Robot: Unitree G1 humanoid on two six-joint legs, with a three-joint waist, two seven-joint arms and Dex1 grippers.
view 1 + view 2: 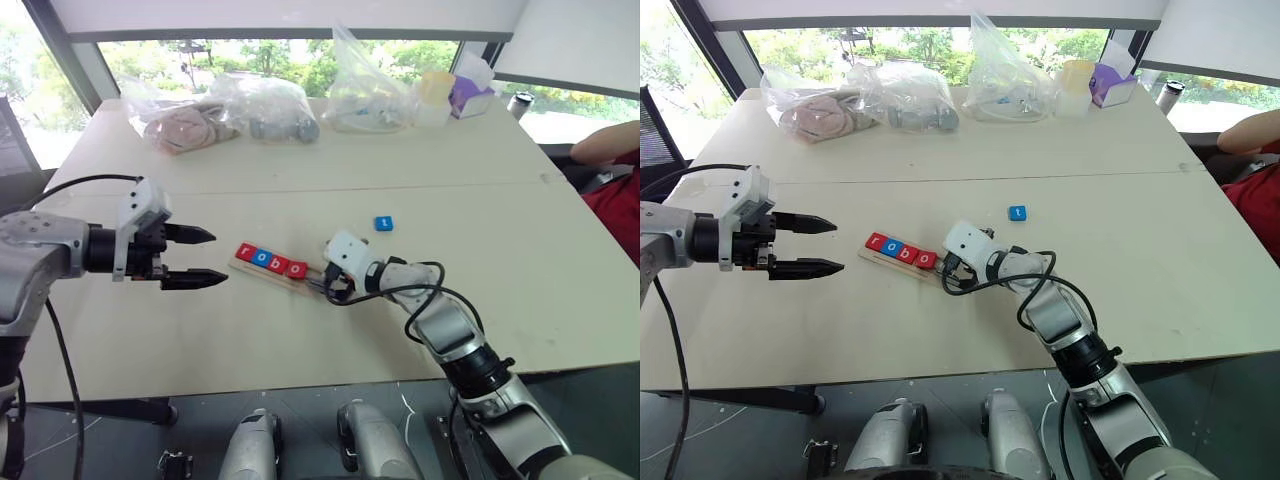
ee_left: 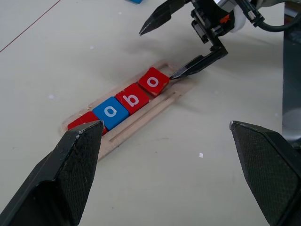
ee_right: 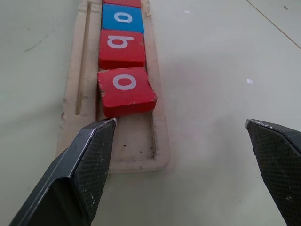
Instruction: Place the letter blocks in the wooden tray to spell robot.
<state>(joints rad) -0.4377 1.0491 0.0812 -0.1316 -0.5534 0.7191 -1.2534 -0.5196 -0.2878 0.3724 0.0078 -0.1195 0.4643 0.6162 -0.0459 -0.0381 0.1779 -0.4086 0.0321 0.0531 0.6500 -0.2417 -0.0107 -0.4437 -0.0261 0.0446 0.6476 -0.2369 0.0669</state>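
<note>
Four letter blocks (image 1: 266, 258) sit in the wooden tray (image 3: 160, 141); the blue t block (image 1: 383, 223) lies apart. Right gripper (image 2: 181, 44), fingers spread, angles down at the tray's vacant end. Left gripper (image 1: 195, 257) hovers spread nearby.

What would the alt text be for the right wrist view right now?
The wooden tray holds a row of letter blocks: a blue o, a red b, and a slightly crooked red o nearest the camera. The last slot is empty, with the open right end effector just before it.
</note>
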